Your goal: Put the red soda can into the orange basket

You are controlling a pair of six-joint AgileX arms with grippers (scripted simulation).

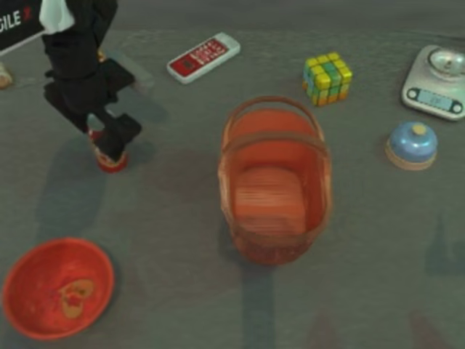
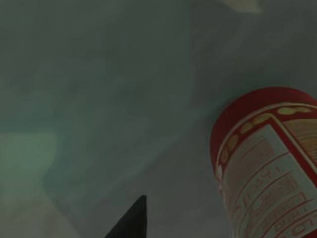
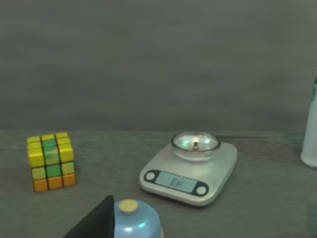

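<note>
Fingers: we are holding the left gripper (image 1: 109,142) down over the red soda can (image 1: 111,158); whether its fingers are apart or clamped we cannot tell, as the arm is hiding them from above.
Can: it is standing upright at the table's left, long axis vertical, probably between our fingers.
Nearer arm: we are working with the left; the right gripper is parked out of the top view.
Basket: the orange basket (image 1: 320,174) is sitting mid-table, well apart from the can, holding nothing.
Bowl: the red-orange bowl (image 1: 22,280) is sitting near-left.
</note>
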